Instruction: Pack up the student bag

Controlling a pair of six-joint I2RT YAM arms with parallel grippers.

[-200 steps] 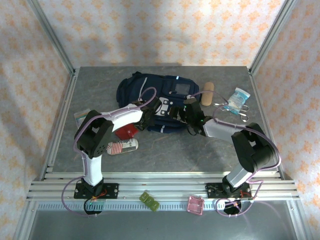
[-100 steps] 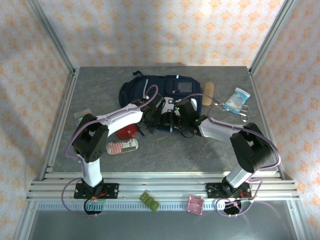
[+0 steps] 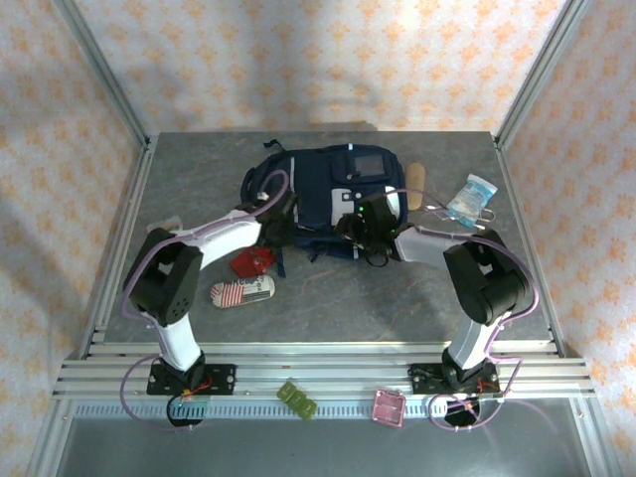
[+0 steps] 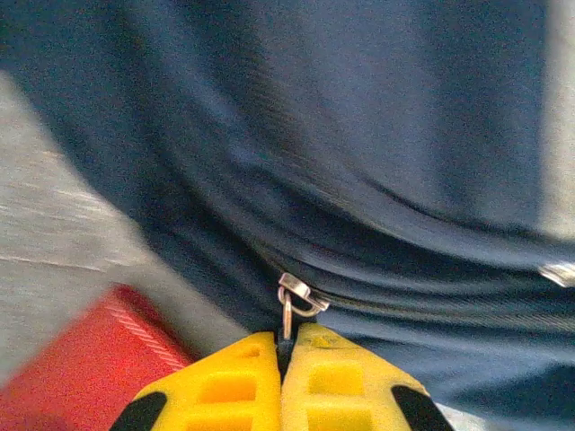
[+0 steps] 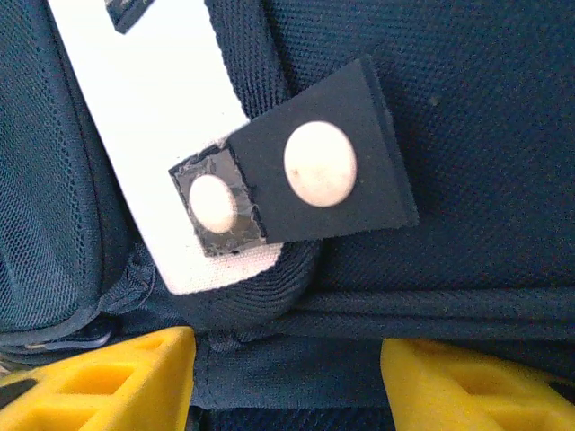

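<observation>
While reading the overhead view, find the student bag [image 3: 323,189] lying flat on the desk [image 3: 199,174], central and toward the far side, long axis roughly left to right. Note the left pincer [image 3: 281,221] at its near-left corner and the right pincer [image 3: 364,227] at its near edge, further right. From both, look for the bag just beyond, away from the bases.

In the left wrist view, see yellow fingers [image 4: 260,377] pressed fully together on a small metal zip pull [image 4: 296,298], with the zip track [image 4: 431,310] leading off to the right along the dark seam. Low and left, make out a red item [image 4: 72,382] on the grey desk, near the bag; touching or not, cannot tell.

In the right wrist view, see the other fingers [image 5: 117,373] spread wide, straddling a fold of navy fabric below a dark snap tab [image 5: 319,171] and a pale strip [image 5: 144,108]. Clamped on nothing, though perhaps bracing the cloth.

Judge this as the unzipping step, with packing proper not yet begun: a striped pencil case [image 3: 241,291] lying out on the desk.

For the coming move, draw the pull along the track, seemingly along the bag's near edge toward the right pincer, never across it. Count the left arm as nearer, already on the pull; use the right to steady the bag.
</observation>
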